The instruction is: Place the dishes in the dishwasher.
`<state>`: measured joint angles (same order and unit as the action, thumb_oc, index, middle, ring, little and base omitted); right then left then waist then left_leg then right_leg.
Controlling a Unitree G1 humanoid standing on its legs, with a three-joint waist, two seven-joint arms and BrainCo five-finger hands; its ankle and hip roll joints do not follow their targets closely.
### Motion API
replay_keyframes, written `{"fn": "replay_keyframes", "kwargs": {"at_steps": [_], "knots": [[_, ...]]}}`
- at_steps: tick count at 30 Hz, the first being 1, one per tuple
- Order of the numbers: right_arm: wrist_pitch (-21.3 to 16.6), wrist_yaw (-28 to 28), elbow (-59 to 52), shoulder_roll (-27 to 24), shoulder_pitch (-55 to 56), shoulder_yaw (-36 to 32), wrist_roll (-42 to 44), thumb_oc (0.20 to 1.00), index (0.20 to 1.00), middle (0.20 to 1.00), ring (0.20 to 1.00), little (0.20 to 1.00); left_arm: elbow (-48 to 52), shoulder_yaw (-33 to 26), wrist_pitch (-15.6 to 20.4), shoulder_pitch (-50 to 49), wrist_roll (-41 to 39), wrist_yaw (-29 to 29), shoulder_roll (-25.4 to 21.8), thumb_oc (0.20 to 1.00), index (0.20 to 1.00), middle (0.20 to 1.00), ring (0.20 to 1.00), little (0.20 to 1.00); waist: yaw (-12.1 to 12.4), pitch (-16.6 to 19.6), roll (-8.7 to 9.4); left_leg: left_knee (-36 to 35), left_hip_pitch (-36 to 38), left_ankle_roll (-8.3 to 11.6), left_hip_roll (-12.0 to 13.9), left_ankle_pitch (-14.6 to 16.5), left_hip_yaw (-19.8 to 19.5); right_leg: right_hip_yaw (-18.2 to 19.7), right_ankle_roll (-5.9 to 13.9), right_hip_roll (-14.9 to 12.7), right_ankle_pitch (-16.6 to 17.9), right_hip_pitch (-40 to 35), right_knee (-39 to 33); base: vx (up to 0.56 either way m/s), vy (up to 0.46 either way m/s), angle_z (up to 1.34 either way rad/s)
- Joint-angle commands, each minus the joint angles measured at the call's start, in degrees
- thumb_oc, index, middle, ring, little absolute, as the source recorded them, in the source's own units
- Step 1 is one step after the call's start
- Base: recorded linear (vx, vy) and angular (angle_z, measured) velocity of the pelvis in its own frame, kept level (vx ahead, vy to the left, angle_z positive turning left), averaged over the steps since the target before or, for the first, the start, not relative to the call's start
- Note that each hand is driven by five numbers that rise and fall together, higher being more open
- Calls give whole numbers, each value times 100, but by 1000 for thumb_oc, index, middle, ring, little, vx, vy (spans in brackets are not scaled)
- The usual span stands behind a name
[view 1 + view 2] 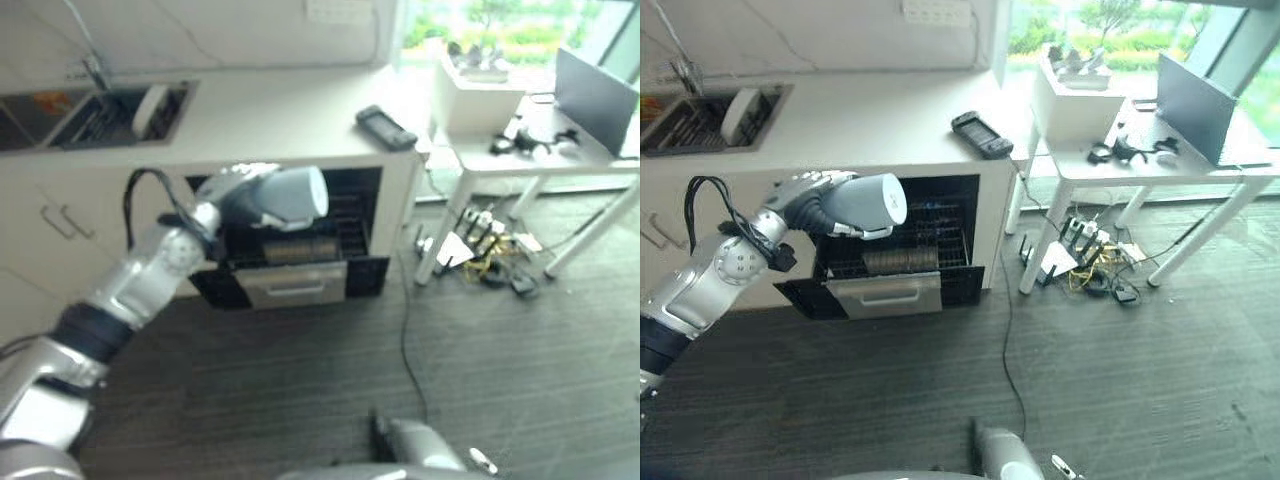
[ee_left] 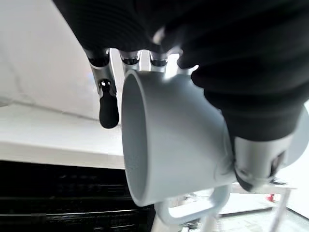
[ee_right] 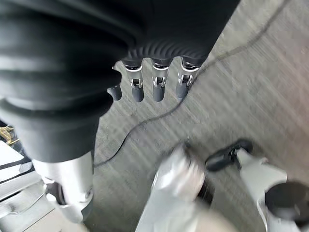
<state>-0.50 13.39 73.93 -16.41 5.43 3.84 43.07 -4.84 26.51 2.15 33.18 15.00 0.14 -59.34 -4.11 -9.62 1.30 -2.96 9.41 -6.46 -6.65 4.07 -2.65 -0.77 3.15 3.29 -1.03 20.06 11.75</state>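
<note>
Lying on its side in the air, the pale grey ceramic mug (image 1: 865, 203) sits in the left hand (image 1: 812, 200), its closed base turned toward the robot's right, just in front of the open dishwasher (image 1: 902, 250) built under the white countertop (image 1: 870, 115). The left wrist view adds what the head views cannot: the mug's squared handle (image 2: 189, 209) hangs below the cup body, the silver fingers (image 2: 107, 99) curl over the far side and the thumb (image 2: 256, 162) presses the near side, so the hand is clamped round the mug. From the head views, the left arm reaches forward, wrist level with the counter edge. Below the mug, the lower rack (image 1: 898, 262) carries a row of upright plates. A sink (image 1: 700, 118) with a white dish (image 1: 740, 115) lies at the counter's left end; a black handset (image 1: 982, 134) lies at its right. The right hand (image 3: 145, 82) hangs over the grey floor (image 1: 1120, 380), fingers loosely straight, holding nothing.
</note>
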Motion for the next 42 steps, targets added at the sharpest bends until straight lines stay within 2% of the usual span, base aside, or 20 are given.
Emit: {"fn": "replay_keyframes", "kwargs": {"at_steps": [1,2,3,4,5,6,7,8,9,12,15,21,25,28,32,35,36,37,39,42], "knots": [[-64,-66,252,-101,-29,-89,178,1000,1000,1000,1000,1000,682,-696,145,-181,117,160,-94,200,200,200,200,200,-54,192,-125,1219,-582,416,280,-121,629,-87,257,-523,457,-1394,-441,128,-43,88],[-78,-156,230,-112,-2,-121,139,1000,1000,1000,1000,1000,755,-675,102,-199,101,142,-80,200,200,200,200,200,-63,176,-126,1640,-760,528,331,-256,634,-81,190,-531,413,-1551,-517,88,66,120],[-107,-282,193,-200,28,-109,285,1000,1000,1000,1000,1000,829,-552,42,-150,-9,193,-117,200,200,200,200,200,-33,102,-137,2270,-1196,764,515,-672,443,-44,94,-569,324,-1769,-548,91,184,141],[-82,-301,188,-296,11,-194,403,1000,1000,1000,1000,1000,846,-534,29,-133,-61,220,-130,200,200,200,200,200,5,77,-149,2184,-1415,865,717,-784,345,-56,71,-625,243,-1914,-579,216,475,99],[23,-257,216,-435,-80,-333,324,1000,1000,1000,1000,1000,976,-533,-59,-133,-136,255,-134,200,200,200,200,200,18,107,-208,1169,-1301,931,1151,-720,235,-13,129,-760,122,-2026,-580,332,688,30],[70,-299,246,-549,-165,-351,399,1000,1000,1000,1000,1000,1116,-504,-148,-91,-246,276,-202,200,200,200,200,200,93,100,-260,419,-1295,1071,1436,-1013,-98,124,141,-832,-21,-2151,-569,308,850,-65],[70,-233,326,-615,-298,-421,499,1000,1000,1000,1000,1000,1116,-413,-123,65,-281,316,-216,200,200,200,200,200,155,80,-288,301,-1493,1177,1475,-1102,-96,170,259,-1018,-70,-2287,-679,231,877,-69],[-26,-268,338,-542,-371,-464,691,1000,1000,1000,1000,1000,1043,-297,-41,218,-222,325,-131,200,200,200,200,200,133,79,-363,116,-1362,1208,1413,-1077,227,-44,457,-1285,-4,-2323,-742,154,837,-51],[-60,-287,274,-451,-381,-503,719,1000,1000,1000,1000,1000,1071,-295,-81,259,-160,294,-109,200,200,200,200,200,184,63,-380,170,-1293,1099,1204,-944,145,-84,548,-1441,23,-2343,-721,158,682,-22],[-23,-378,39,-184,-377,-385,558,1000,1000,1000,1000,1000,890,-620,57,27,21,122,-103,200,200,200,200,200,261,64,-373,133,-997,842,1028,-758,256,-483,533,-1526,162,-1870,-59,134,322,-98],[85,-326,67,-160,-486,-200,464,1000,1000,1000,1000,1000,801,-787,144,56,112,12,-308,200,200,200,200,200,299,119,-213,-163,-816,823,1108,-672,525,-306,658,-1426,623,-1800,-1027,81,-76,-74],[-56,-391,159,-197,-375,-361,855,1000,1000,1000,1000,1000,860,-735,161,-58,89,-42,-408,200,200,200,200,200,395,295,-119,-204,-900,935,1271,-686,729,-605,690,-1346,755,-2098,-1617,47,-121,28],[-516,-636,20,-216,-231,-785,1671,1000,1000,1000,1000,1000,809,-772,234,-184,-103,45,-406,200,200,200,200,200,318,389,-118,-204,-812,989,1317,-632,869,-692,716,-1375,705,-2194,-1675,50,-29,7],[-993,-761,-137,-318,-113,-1212,1799,1000,1000,1000,1000,1000,691,-915,300,-327,-307,179,-316,200,200,200,200,200,227,442,-104,-204,-696,992,1330,-565,937,-697,746,-1396,695,-2226,-1675,49,-21,-35],[-1630,-704,-968,-572,95,-1821,1992,1000,1000,1000,1000,1000,500,-1243,624,-732,-738,638,51,200,200,200,200,200,84,488,-13,-204,-509,975,1345,-454,995,-609,752,-1360,681,-2278,-1675,51,-58,-28],[-2119,-1409,-3031,-662,329,-2023,1391,1000,1000,1000,1000,1000,581,-1629,1021,-1221,-923,892,666,200,200,200,200,200,-81,493,119,-204,-420,957,1366,-397,1031,-515,738,-1318,680,-2284,-1675,2,-97,-33],[-2192,-1689,-3921,-690,421,-2163,1067,1000,1000,1000,1000,1000,635,-1747,1155,-1395,-1128,883,1048,200,200,200,200,200,-181,510,162,-204,-379,948,1375,-376,1073,-467,726,-1300,681,-2280,-1675,-20,-64,-27],[-2172,-1733,-3978,-684,447,-2170,1031,1000,1000,1000,1000,1000,642,-1759,1156,-1410,-1131,876,1060,200,200,200,200,200,-177,513,150,-204,-375,947,1376,-373,1078,-462,727,-1298,681,-2281,-1675,-25,-42,-22],[-2043,-1898,-5041,-754,386,-2325,614,1000,1000,1000,1000,1000,637,-1791,1292,-1517,-1291,1050,1745,200,200,200,200,200,-333,547,177,-204,-305,935,1384,-335,1168,-343,697,-1261,669,-2272,-1675,-15,-6,-27],[-1786,-1637,-6022,-687,255,-2260,540,1000,1000,1000,1000,1000,319,-1638,1097,-1400,-1860,1568,2410,200,200,200,200,200,-497,584,174,-204,-183,900,1372,-280,1309,-154,672,-1226,674,-2275,-1675,-2,11,-35]]}}
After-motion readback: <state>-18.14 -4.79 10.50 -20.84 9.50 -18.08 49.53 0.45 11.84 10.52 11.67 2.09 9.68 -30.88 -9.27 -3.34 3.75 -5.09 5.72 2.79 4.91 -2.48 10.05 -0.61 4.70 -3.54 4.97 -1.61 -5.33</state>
